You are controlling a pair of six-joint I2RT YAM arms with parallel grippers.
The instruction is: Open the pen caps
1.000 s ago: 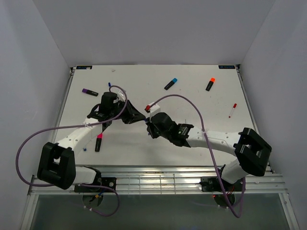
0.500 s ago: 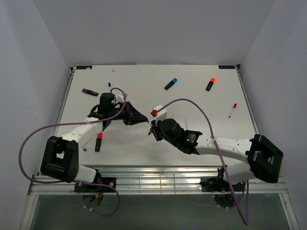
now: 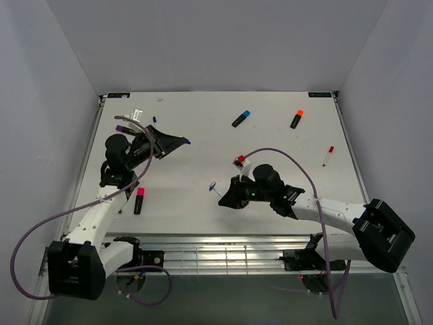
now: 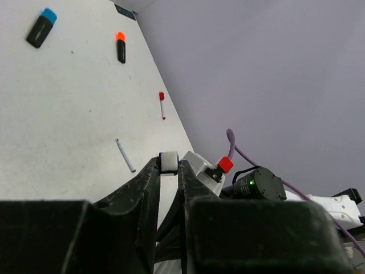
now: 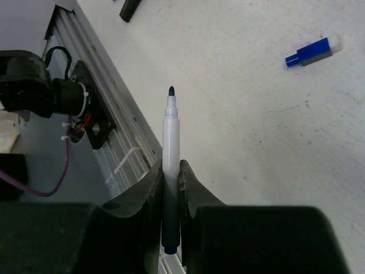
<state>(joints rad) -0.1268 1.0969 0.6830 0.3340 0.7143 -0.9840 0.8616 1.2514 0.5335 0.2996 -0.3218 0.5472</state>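
My left gripper is lifted at the back left and is shut on a slim blue pen cap. In the left wrist view the cap shows pinched at the fingertips of the gripper. My right gripper is low near the front middle, shut on a thin white pen barrel with its dark tip bare. In the right wrist view the gripper is clamped on that barrel. Capped highlighters lie on the table: blue, orange, magenta, purple. A red-capped pen lies at the right.
A small blue pen piece lies on the table just ahead of my right gripper, and it also shows in the right wrist view. Tiny blue bits lie at the back left and front left. The metal rail runs along the near edge.
The two grippers have pulled apart. My left swung up and to the back left with the blue cap. My right drew back toward the near edge with the uncapped barrel.
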